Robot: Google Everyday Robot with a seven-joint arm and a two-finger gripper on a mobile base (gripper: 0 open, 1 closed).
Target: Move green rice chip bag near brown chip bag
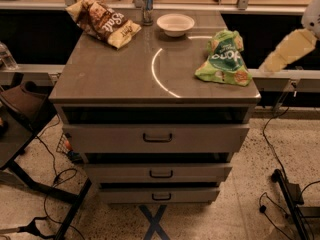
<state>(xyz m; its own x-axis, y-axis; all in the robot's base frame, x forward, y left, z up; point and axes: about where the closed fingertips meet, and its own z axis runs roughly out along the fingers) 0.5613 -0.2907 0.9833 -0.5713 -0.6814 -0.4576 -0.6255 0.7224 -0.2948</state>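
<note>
- Lying on the right side of the cabinet top (110, 74), near the front edge: the green rice chip bag (223, 59), crumpled.
- At the back left corner sits the brown chip bag (102, 23), well apart from the green one.
- A white bowl (175, 24) and a metal can (146, 5) stand at the back.
- Off the cabinet's right edge hangs the gripper (282, 54), near the green bag and clear of it; apart or together, cannot tell.
</note>
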